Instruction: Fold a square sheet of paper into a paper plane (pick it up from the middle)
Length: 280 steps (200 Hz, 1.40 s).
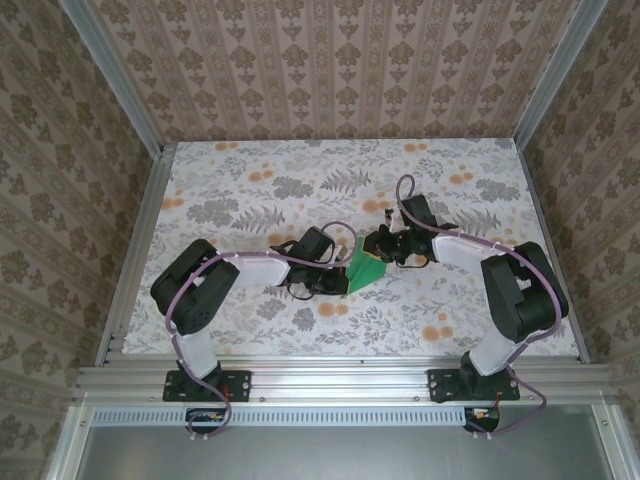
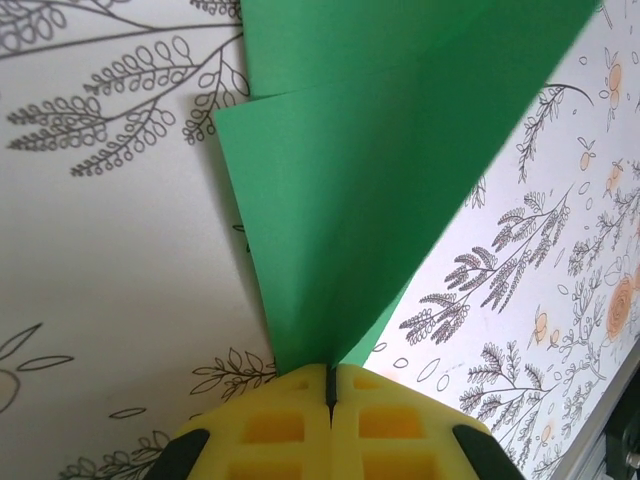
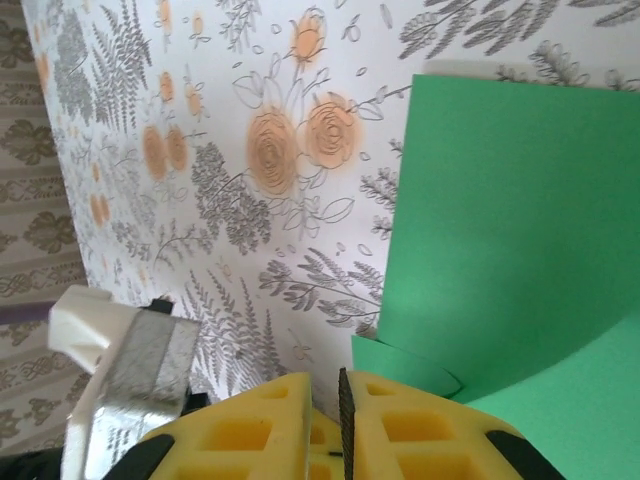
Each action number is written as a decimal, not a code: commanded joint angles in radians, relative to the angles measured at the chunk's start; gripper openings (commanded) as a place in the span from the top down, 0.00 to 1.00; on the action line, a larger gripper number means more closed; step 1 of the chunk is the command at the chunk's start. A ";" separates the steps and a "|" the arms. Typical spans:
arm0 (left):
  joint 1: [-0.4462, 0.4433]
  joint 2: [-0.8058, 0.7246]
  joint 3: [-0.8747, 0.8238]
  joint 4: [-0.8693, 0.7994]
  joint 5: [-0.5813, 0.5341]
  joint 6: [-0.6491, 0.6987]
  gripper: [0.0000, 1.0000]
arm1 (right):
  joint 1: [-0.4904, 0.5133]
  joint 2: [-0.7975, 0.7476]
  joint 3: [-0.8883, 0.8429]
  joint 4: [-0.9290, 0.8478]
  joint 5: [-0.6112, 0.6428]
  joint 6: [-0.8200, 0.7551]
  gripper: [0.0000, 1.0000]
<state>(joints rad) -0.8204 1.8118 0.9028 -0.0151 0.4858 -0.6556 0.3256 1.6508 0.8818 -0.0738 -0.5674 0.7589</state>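
Square sheet of paper (image 2: 380, 200), green, folded (two layers), left hand (image 2: 330, 385) pinching it, right hand (image 3: 342, 388) unclear

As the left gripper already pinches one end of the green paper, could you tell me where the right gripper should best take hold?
Probably the free layered edge of the green paper nearest the right gripper, approached edge-on from that arm's side. The left gripper pinches the narrow end and the sheet fans away from it, so only that thin edge fits between jaws.
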 commanded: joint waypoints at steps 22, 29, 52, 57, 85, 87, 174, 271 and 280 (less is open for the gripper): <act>0.023 0.030 -0.024 0.021 0.041 -0.046 1.00 | 0.028 0.018 -0.012 0.005 -0.055 0.007 0.84; 0.027 0.027 -0.029 0.029 0.045 -0.051 1.00 | 0.029 0.020 -0.015 0.006 -0.057 0.007 0.83; 0.032 0.028 -0.030 0.035 0.056 -0.063 1.00 | 0.028 -0.013 -0.026 -0.012 -0.028 -0.005 0.81; 0.032 0.027 -0.031 0.038 0.059 -0.065 1.00 | 0.025 -0.026 -0.028 -0.014 -0.027 -0.010 0.79; 0.034 0.024 -0.028 0.040 0.062 -0.071 1.00 | -0.001 -0.110 -0.026 -0.089 -0.011 -0.064 0.75; 0.034 0.023 -0.028 0.040 0.062 -0.071 1.00 | -0.002 -0.114 -0.025 -0.094 -0.012 -0.067 0.75; 0.036 0.011 -0.038 0.058 0.062 -0.085 1.00 | 0.032 -0.025 -0.071 -0.003 -0.105 -0.029 0.86; 0.030 -0.009 -0.034 0.028 0.026 -0.057 1.00 | 0.041 0.136 -0.012 0.116 -0.112 0.026 0.87; 0.026 -0.018 -0.033 0.016 0.010 -0.053 0.97 | 0.041 0.148 -0.009 0.113 -0.108 0.023 0.87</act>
<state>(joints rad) -0.7952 1.8187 0.8791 0.0383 0.5323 -0.7296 0.3645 1.7618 0.8474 0.0124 -0.6632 0.7666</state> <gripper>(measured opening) 0.053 0.136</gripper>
